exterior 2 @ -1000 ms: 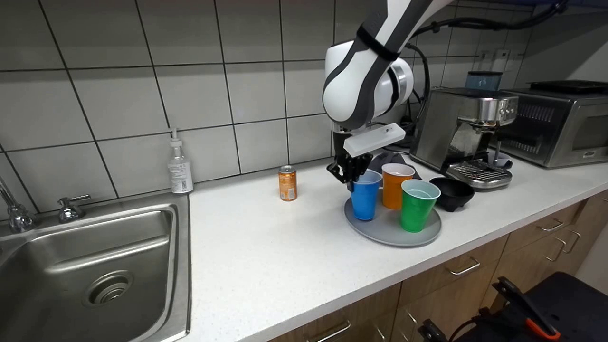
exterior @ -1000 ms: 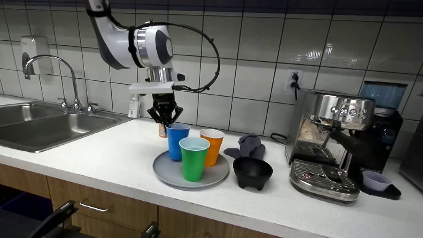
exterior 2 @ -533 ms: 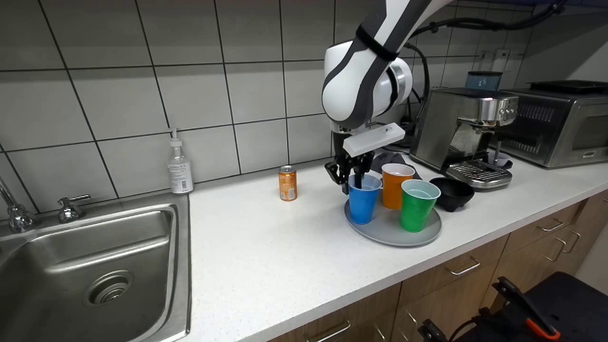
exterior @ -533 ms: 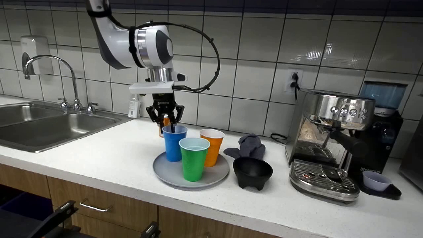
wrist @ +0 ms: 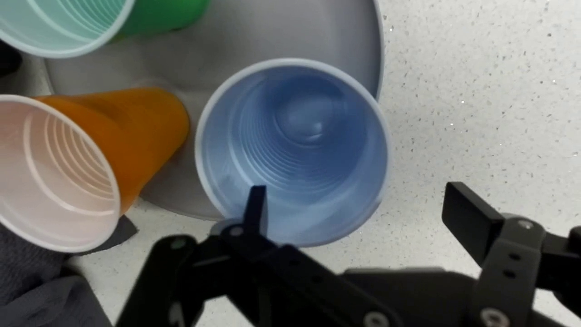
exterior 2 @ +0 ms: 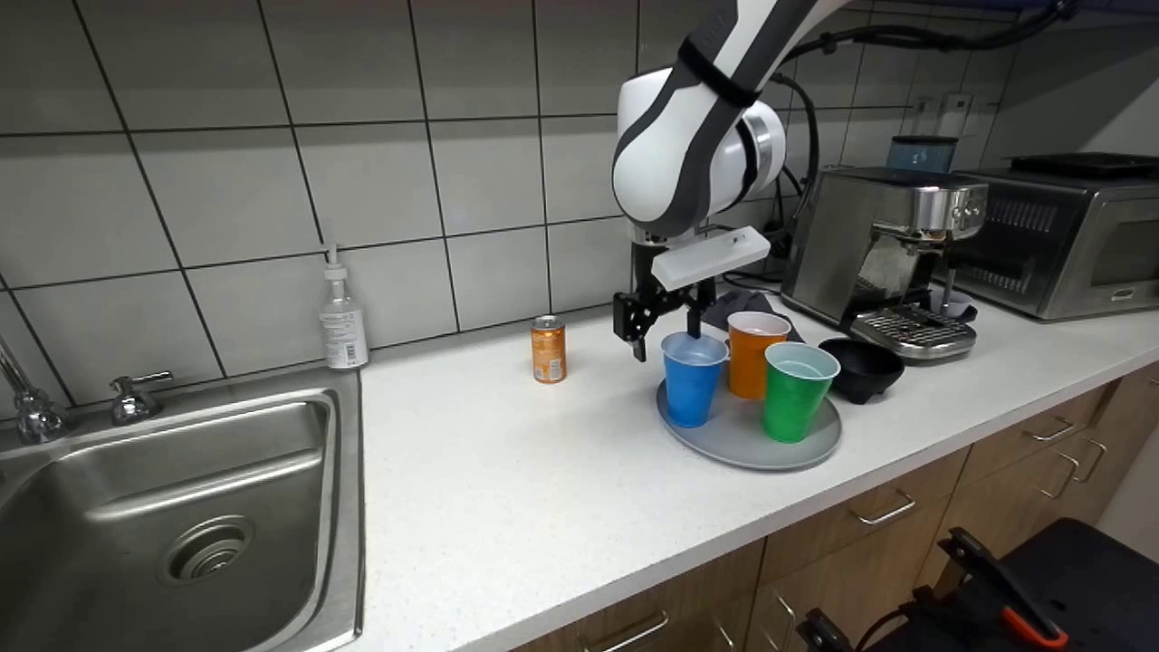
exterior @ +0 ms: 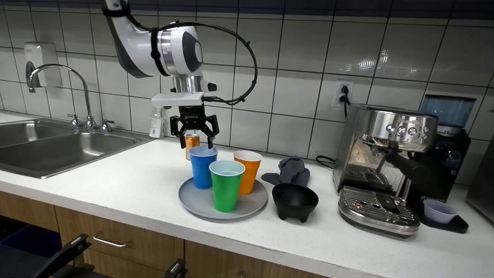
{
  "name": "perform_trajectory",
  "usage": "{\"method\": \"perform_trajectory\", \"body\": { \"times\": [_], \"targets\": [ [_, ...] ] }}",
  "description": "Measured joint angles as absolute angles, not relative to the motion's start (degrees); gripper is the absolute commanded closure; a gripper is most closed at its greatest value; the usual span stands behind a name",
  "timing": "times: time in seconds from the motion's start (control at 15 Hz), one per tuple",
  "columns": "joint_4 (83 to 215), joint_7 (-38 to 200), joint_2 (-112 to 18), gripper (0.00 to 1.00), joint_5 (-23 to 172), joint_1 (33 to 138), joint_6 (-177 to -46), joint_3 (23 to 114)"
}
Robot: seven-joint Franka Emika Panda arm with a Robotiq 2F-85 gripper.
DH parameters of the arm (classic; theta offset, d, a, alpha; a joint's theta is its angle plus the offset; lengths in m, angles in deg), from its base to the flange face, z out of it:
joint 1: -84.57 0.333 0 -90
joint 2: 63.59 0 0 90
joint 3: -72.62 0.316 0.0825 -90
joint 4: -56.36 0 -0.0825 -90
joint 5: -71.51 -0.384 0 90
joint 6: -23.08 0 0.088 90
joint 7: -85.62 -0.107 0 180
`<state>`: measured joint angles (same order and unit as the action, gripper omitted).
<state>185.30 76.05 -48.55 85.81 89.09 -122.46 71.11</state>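
1. Blue cup (wrist: 295, 150) is right below my jaws, which are spread wide and not gripping anything. One side hangs over the cup's mouth, the other out past its wall. Can't tell if the inner tip dips below the rim or just clears it.
2. Step in hand, as I read it, is getting clear of that cup. So: straight up, slowly, no sideways drift till both tips are well over the rim. Looks like thin, light plastic, so one nudge could probably tip it.
3. It's upright on the gray plate (exterior: 193, 199), toward the edge, with the orange cup (exterior: 249, 173) and green cup (exterior: 227, 189) also standing there. I'd want height over those two before swinging across them.
4. Wrist view is the only one that lets me see down to the blue cup's bottom, ribs and all. Both exterior views mostly give me its outside.
5. Further out on the tabletop (exterior 2: 471, 507), the orange can (exterior 2: 549, 349) shows whole in an exterior view, well apart from the plate; the same can (exterior: 192, 141) is partly behind the blue cup in an exterior view.
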Motion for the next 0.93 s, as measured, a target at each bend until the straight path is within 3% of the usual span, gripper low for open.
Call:
{"method": "perform_trajectory", "body": {
  "times": [0.93],
  "targets": [
    [190.77, 76.04, -59.05, 0.00, 83.50, 89.09, -122.69, 71.79]
  ]
}}
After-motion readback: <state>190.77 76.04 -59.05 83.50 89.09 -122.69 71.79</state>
